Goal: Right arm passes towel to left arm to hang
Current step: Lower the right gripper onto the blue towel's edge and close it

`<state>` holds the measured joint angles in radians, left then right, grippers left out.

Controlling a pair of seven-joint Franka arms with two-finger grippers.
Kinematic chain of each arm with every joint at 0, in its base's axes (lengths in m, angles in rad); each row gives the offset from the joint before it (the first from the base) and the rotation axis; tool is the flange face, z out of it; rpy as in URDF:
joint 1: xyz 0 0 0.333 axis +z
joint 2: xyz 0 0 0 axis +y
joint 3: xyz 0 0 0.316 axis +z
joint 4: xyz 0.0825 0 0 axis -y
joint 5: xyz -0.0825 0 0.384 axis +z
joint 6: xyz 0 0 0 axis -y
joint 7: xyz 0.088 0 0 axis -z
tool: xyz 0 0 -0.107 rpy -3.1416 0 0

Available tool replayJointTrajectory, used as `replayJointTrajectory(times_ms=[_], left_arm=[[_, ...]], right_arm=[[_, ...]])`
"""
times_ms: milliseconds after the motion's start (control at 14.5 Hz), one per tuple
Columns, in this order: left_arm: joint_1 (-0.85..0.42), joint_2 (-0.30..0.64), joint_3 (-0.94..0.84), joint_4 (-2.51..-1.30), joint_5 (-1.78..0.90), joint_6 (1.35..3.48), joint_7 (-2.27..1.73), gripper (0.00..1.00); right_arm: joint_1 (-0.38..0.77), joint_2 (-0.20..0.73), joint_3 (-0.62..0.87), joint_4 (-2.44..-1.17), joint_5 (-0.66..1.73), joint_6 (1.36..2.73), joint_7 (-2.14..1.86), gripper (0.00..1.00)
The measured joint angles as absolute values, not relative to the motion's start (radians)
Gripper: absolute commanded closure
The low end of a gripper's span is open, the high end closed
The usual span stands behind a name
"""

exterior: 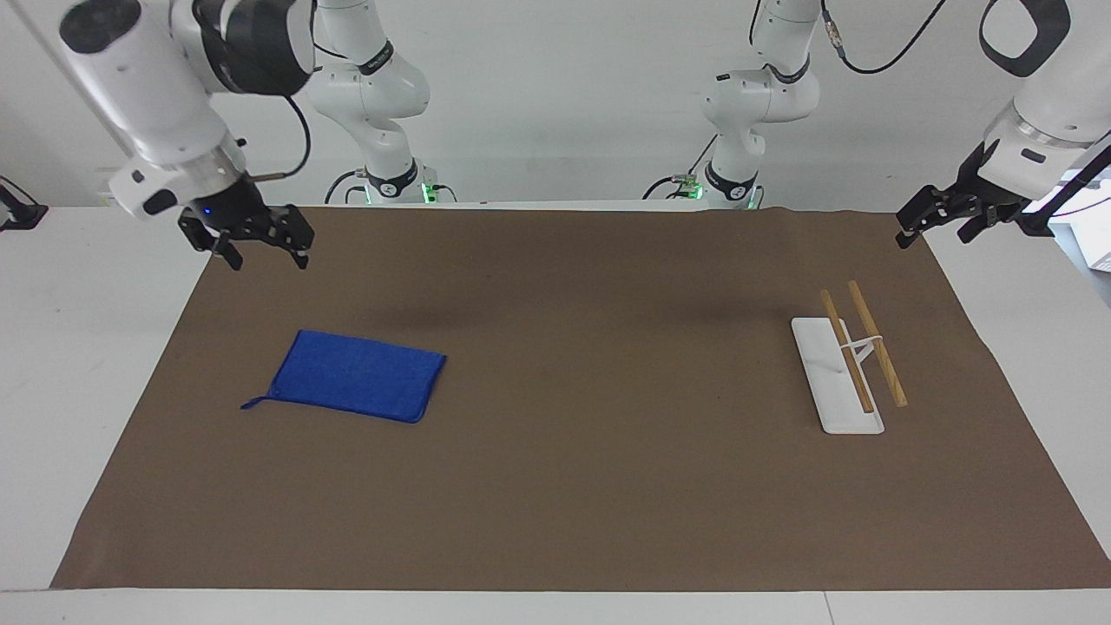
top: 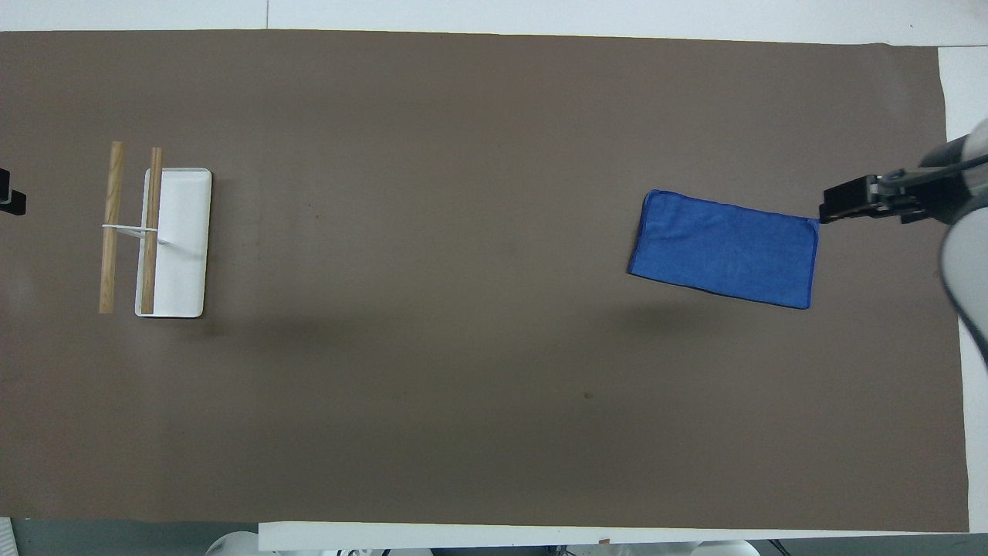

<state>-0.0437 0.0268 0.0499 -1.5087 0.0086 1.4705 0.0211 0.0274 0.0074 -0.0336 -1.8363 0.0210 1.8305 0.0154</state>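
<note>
Towel (exterior: 354, 375) lies flat on the brown mat (exterior: 573, 486) toward the right arm's end, well apart from the rack (exterior: 846, 365). Right gripper (exterior: 258, 245) hangs over the mat, fingers spread, empty; left gripper (exterior: 942, 217) waits, open. Risk, as I judge it: pinching flat cloth may snag the mat or slip.

Brown mat (exterior: 590, 486): one, spread flat over most of the white table (exterior: 87, 365), which shows bare past both of its short ends.

Rack (exterior: 846, 365): one, on the mat toward the left arm's end of the table. White oblong base (top: 181, 247); thin white upright; two parallel wooden rods (top: 113, 225) held level above the base, one over its edge, one past it.
</note>
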Motion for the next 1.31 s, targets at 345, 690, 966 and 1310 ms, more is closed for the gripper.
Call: replayJointTrajectory(times_ms=[345,690,966,1310], left_arm=[[-0.044,0.027,0.050,-1.509,0.009,1.471,0.021,0.00],[-0.044,0.027,0.050,-1.509,0.009,1.471,0.021,0.00],[-0.044,0.027,0.050,-1.509,0.009,1.471,0.021,0.00],[-0.044,0.027,0.050,-1.509,0.009,1.471,0.021,0.00]], right_arm=[[0.098,0.143,-0.033,-2.036,0.021,2.164,0.069,0.07],[0.096,0.201,-0.039,-2.116,0.021,2.300,0.069,0.11],[0.094,0.225,-0.039,-2.150,0.021,2.336,0.067,0.13],[0.091,0.229,-0.040,-2.162,0.021,2.336,0.058,0.14]])
